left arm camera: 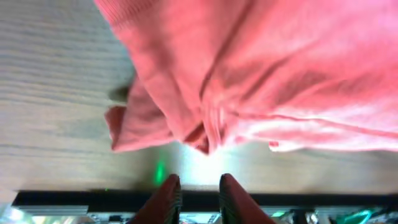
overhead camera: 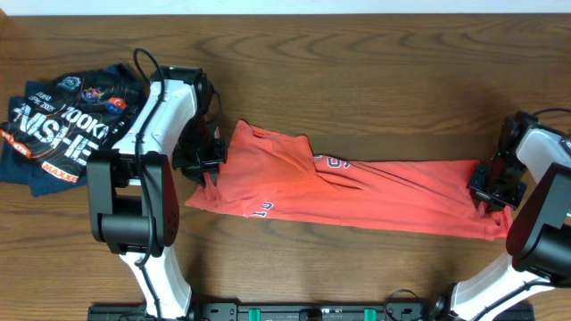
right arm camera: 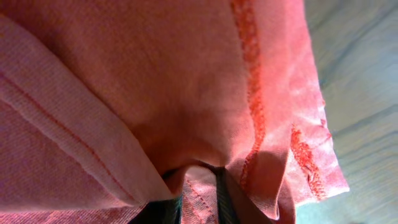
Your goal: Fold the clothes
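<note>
The clothes, a coral-red T-shirt point(overhead camera: 357, 187), lie folded into a long band across the table, with bits of white lettering point(overhead camera: 332, 162) showing. My left gripper point(overhead camera: 211, 165) is at the band's left end. In the left wrist view it point(left arm camera: 199, 186) stands slightly open with nothing between its fingers, and the bunched shirt edge point(left arm camera: 186, 124) lies just ahead of the tips. My right gripper point(overhead camera: 497, 190) is at the right end. In the right wrist view it point(right arm camera: 200, 196) is parted a little, with a fold of hemmed shirt cloth point(right arm camera: 155, 81) lying loosely between its fingers.
A dark navy garment point(overhead camera: 67, 129) with white and orange lettering lies crumpled at the far left, behind the left arm. The wooden table point(overhead camera: 375, 80) shows bare behind the shirt. The arm bases stand at the front edge.
</note>
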### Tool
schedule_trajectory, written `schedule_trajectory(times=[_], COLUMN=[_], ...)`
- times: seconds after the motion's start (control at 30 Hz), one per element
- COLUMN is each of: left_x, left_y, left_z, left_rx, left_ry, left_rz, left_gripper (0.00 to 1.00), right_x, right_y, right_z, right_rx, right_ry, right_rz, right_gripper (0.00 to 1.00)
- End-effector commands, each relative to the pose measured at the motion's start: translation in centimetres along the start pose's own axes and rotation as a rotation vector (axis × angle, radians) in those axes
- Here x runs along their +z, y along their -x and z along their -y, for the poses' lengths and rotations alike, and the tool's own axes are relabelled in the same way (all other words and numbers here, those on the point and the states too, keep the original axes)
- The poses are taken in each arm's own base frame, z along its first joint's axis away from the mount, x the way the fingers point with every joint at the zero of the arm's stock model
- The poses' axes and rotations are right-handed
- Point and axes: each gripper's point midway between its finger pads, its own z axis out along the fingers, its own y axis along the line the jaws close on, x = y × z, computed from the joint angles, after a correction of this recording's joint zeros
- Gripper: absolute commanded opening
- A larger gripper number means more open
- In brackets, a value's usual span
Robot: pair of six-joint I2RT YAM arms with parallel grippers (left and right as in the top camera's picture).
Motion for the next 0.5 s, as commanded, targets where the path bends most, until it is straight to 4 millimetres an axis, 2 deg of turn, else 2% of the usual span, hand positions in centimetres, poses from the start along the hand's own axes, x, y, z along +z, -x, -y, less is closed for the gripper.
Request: schedule_trajectory(times=[0.0,0.07,0.17,0.33,0.4,0.47], left_x=[0.0,0.0,-0.4,-3.0,-3.8,-4.1], left_y=[0.0,-0.2,0.0,2.0,3.0,3.8], left_z=[-0.3,0.5,3.0,8.7,10.7,12.4], left_rx=[-0.029,-0.024,0.043,0.178,0.245,0.299], left_ry=[0.021,-0.018,-0.135,-0.339,-0.357,-0.362], left_rz=[0.004,-0.004,0.015,0.199,0.285,0.342], left_gripper=[0.25,0.24,0.24,0.25,0.25,0.36], right_x=[1.6,1.5,1.5,1.5,1.5,1.5], right_y=[0.6,0.8,0.9,1.0,1.0,0.9], right_z=[-0.2,-0.6,-0.7,-0.9,-1.1,-1.3], right_rx=[0.046,0.047,0.047,0.047,0.048,0.047], right_ry=[0.01,0.027,0.034,0.047,0.054,0.066], right_rz=[0.006,0.01,0.013,0.016,0.016,0.012], right_gripper=[0.2,0.2,0.2,0.2,0.21,0.22])
